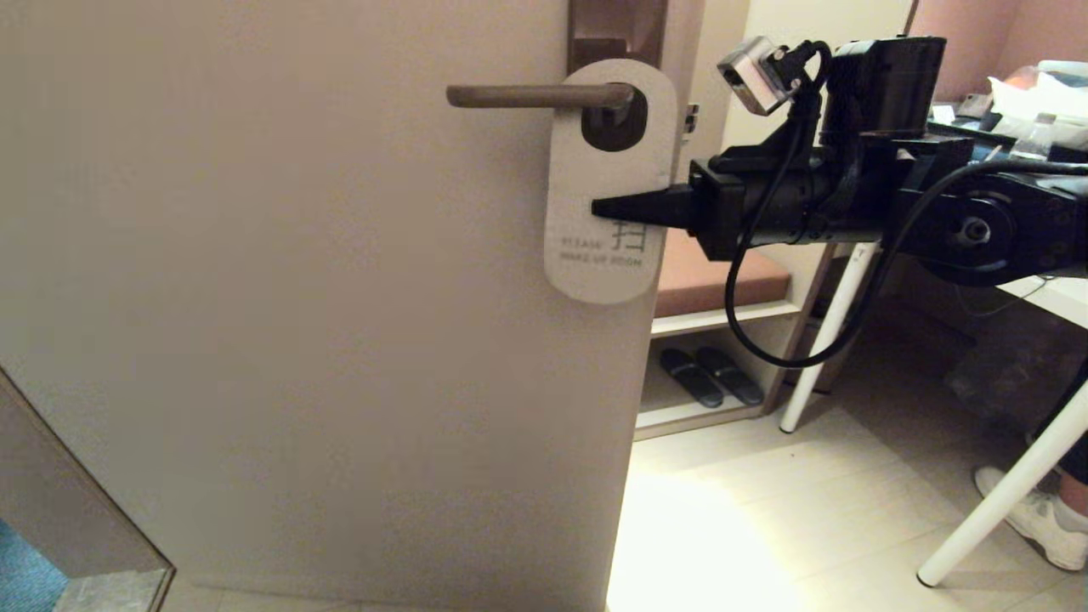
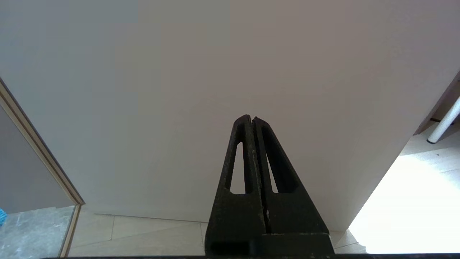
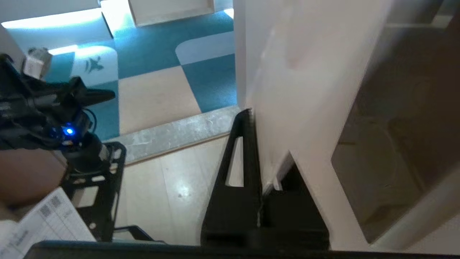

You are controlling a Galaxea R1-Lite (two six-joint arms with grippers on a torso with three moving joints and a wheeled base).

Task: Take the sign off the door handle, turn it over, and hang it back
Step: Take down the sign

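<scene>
The sign (image 1: 608, 183) hangs by its big hole on the door handle (image 1: 535, 95), a brown lever on a dark plate (image 1: 616, 30). Its pale grey "PLEASE MAKE UP ROOM" side faces me. My right gripper (image 1: 599, 206) reaches in from the right and is shut on the sign's right edge at mid-height. In the right wrist view the pale card (image 3: 309, 108) runs between the fingers of the right gripper (image 3: 251, 115) and hides one of them. My left gripper (image 2: 251, 118) is shut and empty, held low before the bare door, out of the head view.
The pale door (image 1: 297, 297) fills the left; its free edge is just right of the sign. Beyond it stand a low shelf with dark slippers (image 1: 712, 376), white table legs (image 1: 829, 331) and a person's white shoe (image 1: 1033, 518). A door frame (image 1: 85, 510) is at lower left.
</scene>
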